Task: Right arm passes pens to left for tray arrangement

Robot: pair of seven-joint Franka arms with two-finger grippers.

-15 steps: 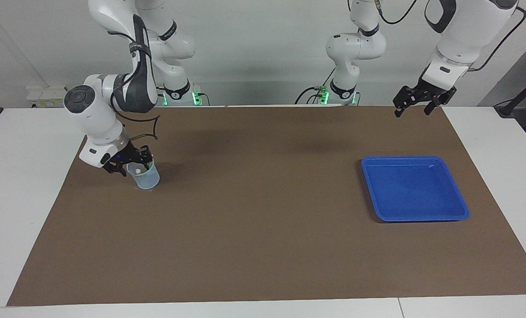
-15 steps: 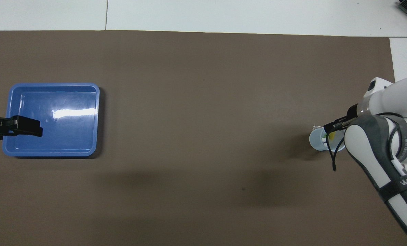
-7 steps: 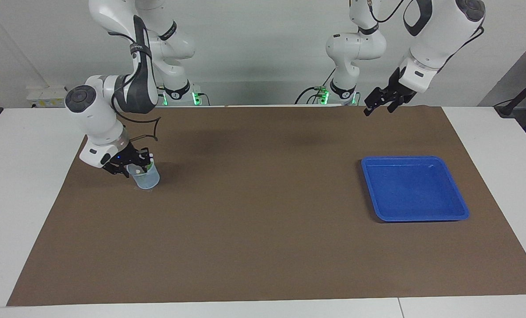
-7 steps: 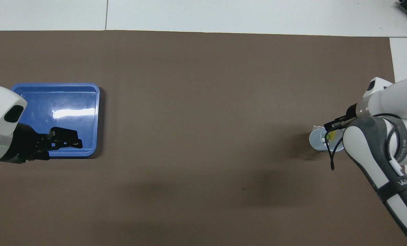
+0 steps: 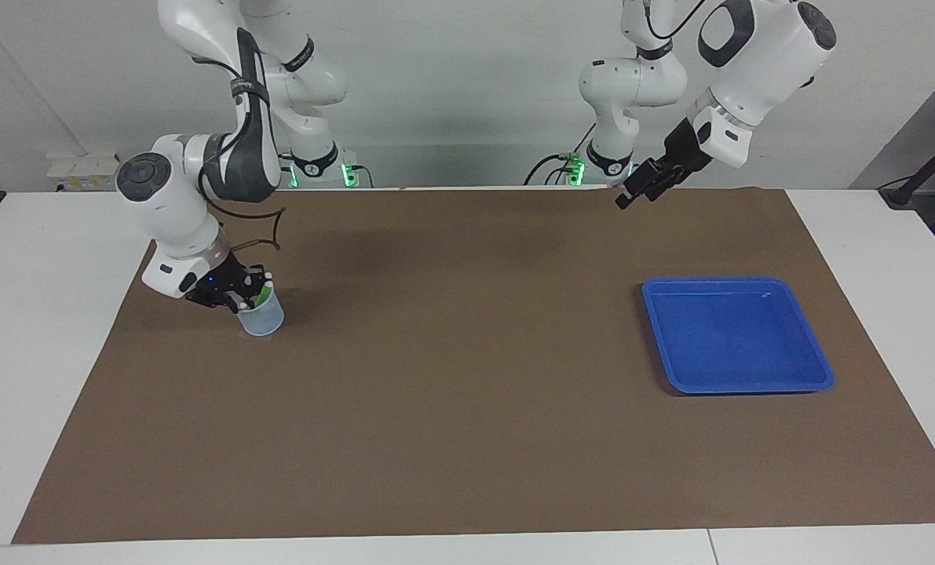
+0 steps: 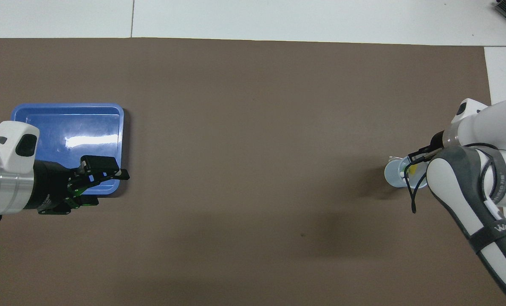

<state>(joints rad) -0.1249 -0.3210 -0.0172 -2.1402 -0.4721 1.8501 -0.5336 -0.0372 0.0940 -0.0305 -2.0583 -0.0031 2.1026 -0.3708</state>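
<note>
A small pale-blue see-through cup (image 5: pixel 263 318) (image 6: pixel 395 175) stands on the mat at the right arm's end of the table. The pens stand inside it: a green one (image 5: pixel 258 298) and a yellow one (image 6: pixel 412 169) show, along with whitish ends. My right gripper (image 5: pixel 241 296) (image 6: pixel 413 158) is down at the cup's mouth, around the pens' tops. The blue tray (image 5: pixel 738 333) (image 6: pixel 66 123) lies bare at the left arm's end. My left gripper (image 5: pixel 637 189) (image 6: pixel 110 189) hangs open, high up near the tray's inner edge.
A brown mat (image 5: pixel 451 392) covers most of the white table (image 5: pixel 35 314). The right arm's elbow and a black cable (image 6: pixel 413 199) hang over the cup's surroundings.
The left arm has swung its open gripper from the table's end toward the middle and turned it. The right gripper has narrowed at the pens in the cup.
</note>
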